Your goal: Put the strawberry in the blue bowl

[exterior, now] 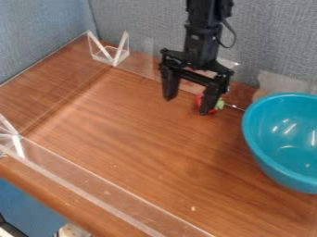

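Observation:
A small red strawberry (pixel 214 103) with a green top lies on the wooden table, just left of the large teal-blue bowl (pixel 287 139) at the right edge. My black gripper (pixel 191 97) points down over the table and stands open, its right finger (pixel 210 100) partly covering the strawberry and its left finger (pixel 171 86) farther left. Nothing is gripped between the fingers. The bowl's inside looks empty.
The brown wooden table (pixel 111 130) is ringed by low clear plastic walls (pixel 106 48). A grey-blue fabric backdrop stands behind. The front edge drops off at the lower left.

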You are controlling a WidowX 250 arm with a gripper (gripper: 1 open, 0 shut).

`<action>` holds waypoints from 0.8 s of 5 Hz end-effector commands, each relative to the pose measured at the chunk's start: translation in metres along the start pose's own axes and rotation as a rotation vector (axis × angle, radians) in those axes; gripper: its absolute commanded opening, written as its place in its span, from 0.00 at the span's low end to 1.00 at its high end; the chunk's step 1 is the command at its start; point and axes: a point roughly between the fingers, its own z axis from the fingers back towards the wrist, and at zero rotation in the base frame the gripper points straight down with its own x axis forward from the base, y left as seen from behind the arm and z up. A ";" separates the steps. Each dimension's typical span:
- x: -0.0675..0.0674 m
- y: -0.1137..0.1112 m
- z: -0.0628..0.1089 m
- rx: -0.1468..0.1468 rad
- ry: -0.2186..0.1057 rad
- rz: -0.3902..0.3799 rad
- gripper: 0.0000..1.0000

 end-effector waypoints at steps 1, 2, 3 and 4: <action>0.018 -0.006 0.019 0.011 -0.104 -0.011 1.00; 0.030 -0.008 0.016 0.020 -0.126 -0.009 1.00; 0.040 -0.010 0.013 0.030 -0.142 -0.007 1.00; 0.046 -0.012 0.011 0.035 -0.158 -0.005 1.00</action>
